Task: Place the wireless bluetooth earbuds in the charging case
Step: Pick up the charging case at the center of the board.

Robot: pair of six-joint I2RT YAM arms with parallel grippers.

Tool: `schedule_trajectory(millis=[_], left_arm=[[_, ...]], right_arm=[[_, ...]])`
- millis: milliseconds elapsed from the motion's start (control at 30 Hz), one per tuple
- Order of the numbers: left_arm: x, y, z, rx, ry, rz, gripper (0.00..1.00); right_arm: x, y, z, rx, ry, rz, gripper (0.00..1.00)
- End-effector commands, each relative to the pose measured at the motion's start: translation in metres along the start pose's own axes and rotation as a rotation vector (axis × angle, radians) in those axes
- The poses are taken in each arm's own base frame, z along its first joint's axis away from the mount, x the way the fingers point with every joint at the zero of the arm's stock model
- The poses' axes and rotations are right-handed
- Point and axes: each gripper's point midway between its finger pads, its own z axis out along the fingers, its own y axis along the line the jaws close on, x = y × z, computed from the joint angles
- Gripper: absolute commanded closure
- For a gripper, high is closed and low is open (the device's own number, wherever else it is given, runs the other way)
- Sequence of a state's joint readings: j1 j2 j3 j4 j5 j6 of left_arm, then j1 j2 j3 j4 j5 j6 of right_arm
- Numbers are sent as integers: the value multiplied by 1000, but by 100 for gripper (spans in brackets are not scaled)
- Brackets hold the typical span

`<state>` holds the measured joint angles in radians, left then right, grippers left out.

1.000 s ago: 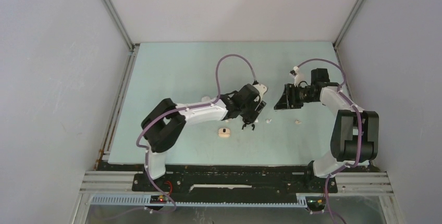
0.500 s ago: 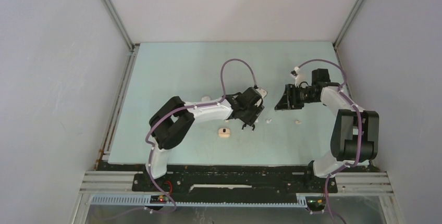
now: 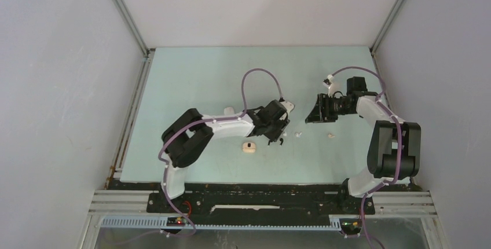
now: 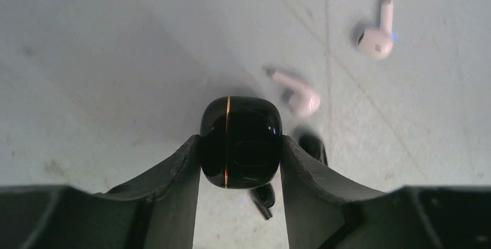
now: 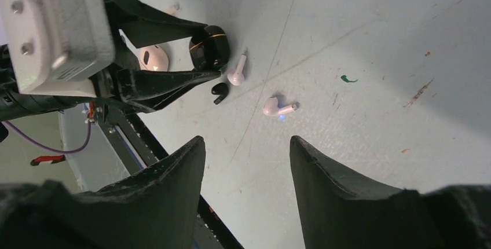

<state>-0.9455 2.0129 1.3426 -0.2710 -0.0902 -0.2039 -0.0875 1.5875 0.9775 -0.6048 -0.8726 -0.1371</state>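
Now, left tool [image 4: 240, 145] pinching black case [image 4: 241, 126], white earbuds [image 4: 302, 97] just beyond, right tool [image 5: 246, 142] spread, empty.

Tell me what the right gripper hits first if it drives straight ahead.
The right gripper probably meets bare table just short of a white earbud; depth is unclear.

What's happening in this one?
The left claw is pinching a black charging case, a finger on each side. Two white earbuds and two black earbuds lie loose on the table beside it, none inserted yet. A cream case sits nearby. The right claw hovers open and empty.
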Motion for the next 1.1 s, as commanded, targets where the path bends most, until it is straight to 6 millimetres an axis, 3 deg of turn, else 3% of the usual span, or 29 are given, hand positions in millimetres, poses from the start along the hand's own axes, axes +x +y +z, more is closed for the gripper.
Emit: schedule_trajectory(millis=[0,67,267,533,1067], left_arm=[[-50,-6,-51,64,-269,49,73],[-68,-13,-70,107,-377,97,74],[-76,-41,-91,224,-467,203,74],[-77,-59,-90,262,-463,233,75],[-81,-67,-97,280,-470,276,74]], right_arm=[[-14,9,-1,-52,-24,16,42],[-13,11,1,-74,-14,34,43],[-10,27,7,-139,14,26,46],[-8,61,3,-282,30,-2,52],[13,93,18,-363,153,-75,52]])
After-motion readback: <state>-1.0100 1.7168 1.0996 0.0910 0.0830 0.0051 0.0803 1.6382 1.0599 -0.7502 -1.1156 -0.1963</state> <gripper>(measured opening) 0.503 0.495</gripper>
